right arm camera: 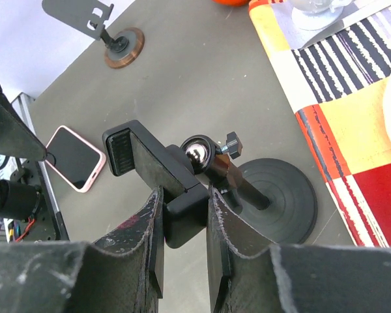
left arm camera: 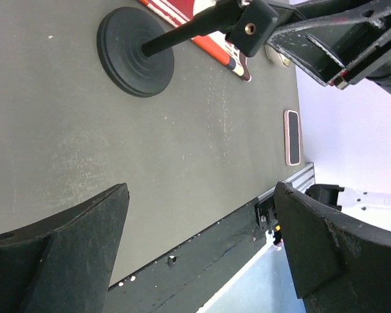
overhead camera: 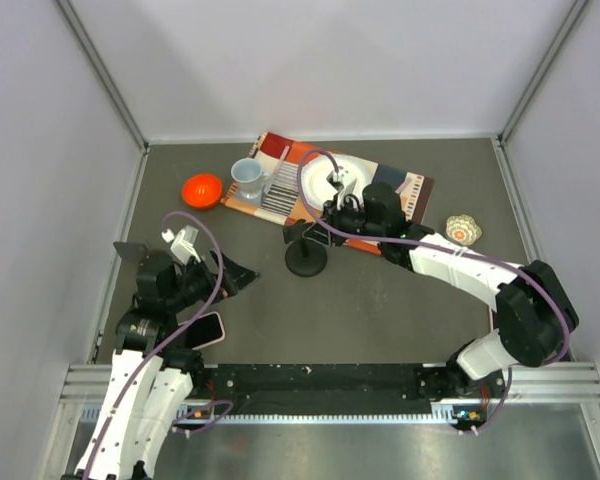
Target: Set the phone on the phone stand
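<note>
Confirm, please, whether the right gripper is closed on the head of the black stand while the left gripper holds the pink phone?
Not quite. The left gripper is open and holds nothing; the pink phone lies flat on the table near that arm's base, as the top external view shows. The right gripper is indeed closed on the head of the black stand.

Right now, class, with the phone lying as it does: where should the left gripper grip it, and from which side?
Across its two long edges, near the middle, from straight above. The phone lies flat, screen up, on the table, so only its thin sides are offered; its narrow width probably suits the open left gripper. The right gripper holds the phone stand.
</note>
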Robot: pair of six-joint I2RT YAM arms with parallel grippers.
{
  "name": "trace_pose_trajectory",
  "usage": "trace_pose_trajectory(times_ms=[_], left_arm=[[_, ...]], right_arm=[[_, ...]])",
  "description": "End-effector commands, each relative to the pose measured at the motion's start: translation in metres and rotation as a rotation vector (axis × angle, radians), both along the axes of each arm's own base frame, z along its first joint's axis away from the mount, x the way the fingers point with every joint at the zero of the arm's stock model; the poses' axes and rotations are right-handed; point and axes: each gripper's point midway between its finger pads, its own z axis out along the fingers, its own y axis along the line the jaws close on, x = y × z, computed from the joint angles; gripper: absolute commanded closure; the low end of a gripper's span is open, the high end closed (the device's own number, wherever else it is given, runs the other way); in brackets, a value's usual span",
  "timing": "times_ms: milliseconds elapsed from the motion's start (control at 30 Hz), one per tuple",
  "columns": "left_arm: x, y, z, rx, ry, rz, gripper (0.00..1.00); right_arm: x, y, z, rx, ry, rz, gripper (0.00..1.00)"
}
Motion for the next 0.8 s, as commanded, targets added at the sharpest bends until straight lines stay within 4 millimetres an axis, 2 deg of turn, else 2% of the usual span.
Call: trace_pose_trajectory(times_ms=[0, 33, 67, 100, 133, 167, 200, 233, 267, 300, 467, 500, 667, 700, 767], left_arm=[[0.007, 0.009, -0.007, 0.013, 0.033, 0.083, 0.02], [0.005, 0.014, -0.016, 0.025, 0.084, 0.116, 0.02], [0.013, 0.032, -0.027, 0.063, 0.139, 0.254, 0.02], [0.013, 0.043, -0.034, 0.088, 0.185, 0.332, 0.02], [0.013, 0.056, -0.036, 0.093, 0.239, 0.437, 0.01], [0.005, 0.082, -0.056, 0.175, 0.33, 0.584, 0.02], [-0.002, 0.099, -0.063, 0.209, 0.386, 0.691, 0.02], [-0.006, 0.109, -0.063, 0.183, 0.437, 0.8, 0.02], [-0.019, 0.118, -0.075, 0.231, 0.517, 0.858, 0.01], [-0.022, 0.13, -0.078, 0.262, 0.526, 0.927, 0.02], [-0.027, 0.138, -0.094, 0.321, 0.663, 1.008, 0.02], [-0.034, 0.14, -0.098, 0.347, 0.715, 1.023, 0.02], [-0.038, 0.154, -0.095, 0.411, 0.874, 1.173, 0.02], [-0.039, 0.157, -0.095, 0.402, 0.898, 1.196, 0.02], [-0.039, 0.147, -0.1, 0.351, 0.968, 1.165, 0.02]], right_arm=[[0.018, 0.003, 0.036, 0.052, -0.12, -0.023, 1.0], [0.017, 0.005, 0.038, 0.053, -0.12, -0.009, 1.0], [0.016, 0.006, 0.038, 0.046, -0.118, -0.003, 1.0], [0.015, 0.005, 0.034, 0.033, -0.099, 0.001, 0.74], [0.016, 0.005, 0.036, 0.028, -0.097, -0.005, 0.62], [0.017, 0.003, 0.034, 0.02, -0.087, -0.017, 0.52], [0.018, 0.001, 0.033, 0.015, -0.076, -0.032, 0.33], [0.018, -0.003, 0.032, 0.004, -0.064, -0.062, 0.23], [0.018, -0.006, 0.032, 0.002, -0.054, -0.072, 0.16], [0.016, -0.008, 0.032, -0.001, -0.045, -0.079, 0.02], [0.007, -0.035, 0.033, -0.053, -0.031, -0.17, 0.01], [0.005, -0.04, 0.031, -0.073, -0.023, -0.182, 0.01], [-0.004, -0.066, 0.036, -0.133, -0.076, -0.23, 0.01], [-0.007, -0.07, 0.041, -0.128, -0.094, -0.238, 0.01], [-0.007, -0.077, 0.04, -0.14, -0.109, -0.259, 0.01]])
